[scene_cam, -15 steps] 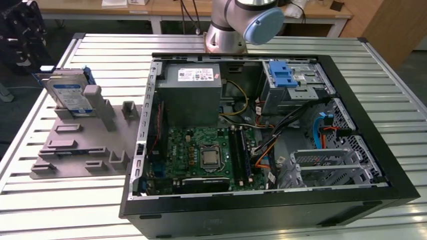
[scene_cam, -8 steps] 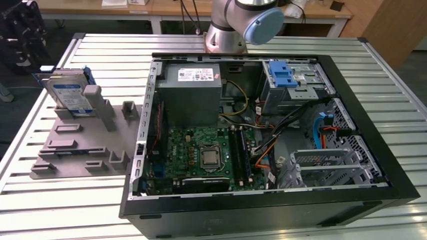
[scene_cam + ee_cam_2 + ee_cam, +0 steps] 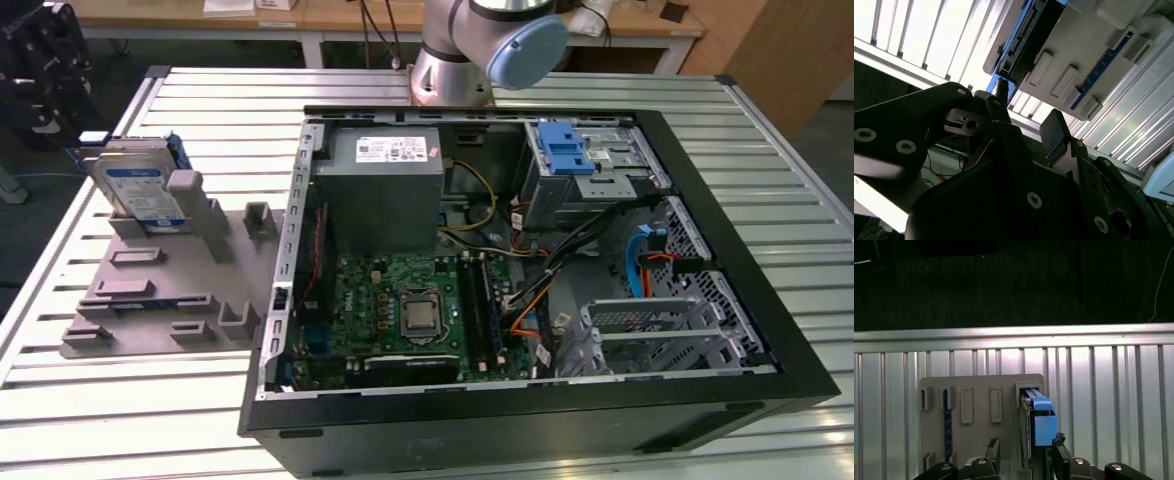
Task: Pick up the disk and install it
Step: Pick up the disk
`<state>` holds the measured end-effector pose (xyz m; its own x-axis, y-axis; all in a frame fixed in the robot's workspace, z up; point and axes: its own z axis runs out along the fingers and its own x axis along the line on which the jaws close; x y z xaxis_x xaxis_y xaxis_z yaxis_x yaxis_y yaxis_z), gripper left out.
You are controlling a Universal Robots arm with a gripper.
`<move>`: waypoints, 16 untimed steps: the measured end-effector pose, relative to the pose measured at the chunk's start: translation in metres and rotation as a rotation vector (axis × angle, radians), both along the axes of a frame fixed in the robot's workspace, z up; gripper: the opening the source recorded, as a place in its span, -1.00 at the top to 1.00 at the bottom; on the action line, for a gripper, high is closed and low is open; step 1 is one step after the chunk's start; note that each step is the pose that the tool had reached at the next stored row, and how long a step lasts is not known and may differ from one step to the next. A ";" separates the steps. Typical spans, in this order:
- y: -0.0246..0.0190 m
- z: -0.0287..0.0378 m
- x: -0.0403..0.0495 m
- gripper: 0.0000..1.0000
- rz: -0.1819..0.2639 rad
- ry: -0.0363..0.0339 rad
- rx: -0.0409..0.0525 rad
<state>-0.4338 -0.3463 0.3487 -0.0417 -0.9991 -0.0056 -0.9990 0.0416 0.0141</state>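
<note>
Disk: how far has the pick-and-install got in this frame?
Done: nothing visible. The disk stands upright in its grey holder, outside the open computer case. In hand: the claw is open, with a finger on either side of the disk in the first wrist view, not clamped. Left: grasp, lift and install.

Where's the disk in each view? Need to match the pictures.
Exterior view: the disk stands upright in the grey holder, at the exterior view's left.
First wrist view: the disk is edge-on, blue frame showing, in the grey holder's end slot.
Second wrist view: the disk's dark edge with blue trim stands out from the grey holder.
Shared landmark: the grey holder.
</note>
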 end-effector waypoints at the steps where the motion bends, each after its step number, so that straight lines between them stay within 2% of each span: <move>1: 0.0000 -0.0006 -0.0001 -0.06 0.000 0.0000 0.0000; 8: 0.0004 -0.0050 -0.0009 -0.06 0.003 0.0002 -0.0001; 12: 0.0040 -0.0059 -0.0013 -0.06 0.004 0.0001 0.0000; 16: 0.0057 -0.0073 -0.0019 -0.06 0.004 0.0001 -0.0001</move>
<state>-0.4358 -0.3406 0.3414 -0.0380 -0.9993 -0.0056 -0.9992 0.0379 0.0142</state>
